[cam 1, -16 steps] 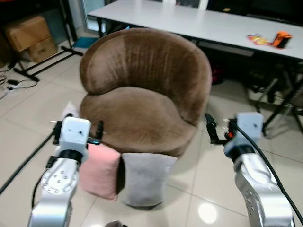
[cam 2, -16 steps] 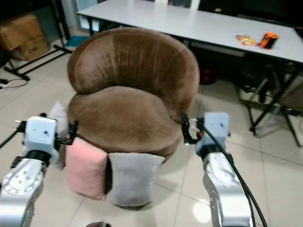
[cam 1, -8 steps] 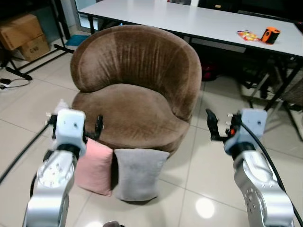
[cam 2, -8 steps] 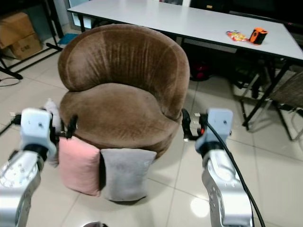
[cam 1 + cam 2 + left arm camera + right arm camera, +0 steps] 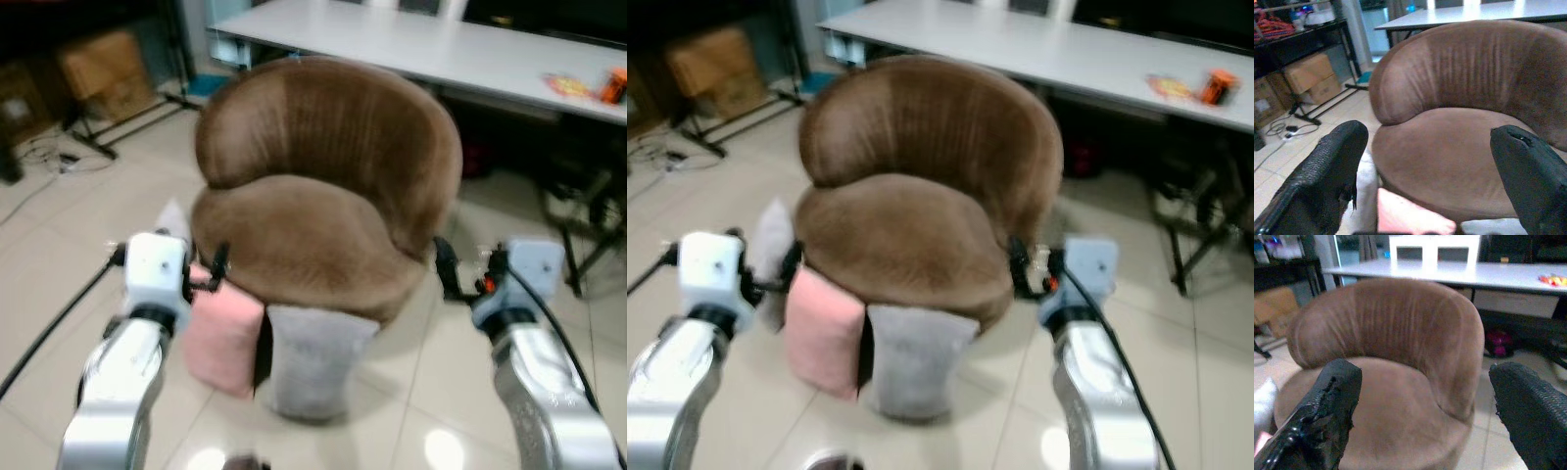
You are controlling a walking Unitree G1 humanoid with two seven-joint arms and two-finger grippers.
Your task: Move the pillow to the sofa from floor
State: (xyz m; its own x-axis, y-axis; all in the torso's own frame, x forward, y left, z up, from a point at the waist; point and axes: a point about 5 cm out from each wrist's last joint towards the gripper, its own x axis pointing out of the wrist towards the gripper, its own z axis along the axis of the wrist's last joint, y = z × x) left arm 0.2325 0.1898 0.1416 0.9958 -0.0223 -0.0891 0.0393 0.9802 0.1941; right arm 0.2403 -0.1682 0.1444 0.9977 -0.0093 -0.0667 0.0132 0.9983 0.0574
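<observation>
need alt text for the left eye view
A round brown sofa chair fills the centre, with a pink pillow and a grey pillow leaning against its front on the tiled floor. Both open tools flank it, left tool, right tool.

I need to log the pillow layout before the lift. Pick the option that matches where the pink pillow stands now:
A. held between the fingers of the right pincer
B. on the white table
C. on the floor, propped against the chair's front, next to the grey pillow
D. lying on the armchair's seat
C: the pink pillow stands on the tiled floor against the brown armchair, beside the grey pillow, and the right pincer is open, holding nothing.
</observation>
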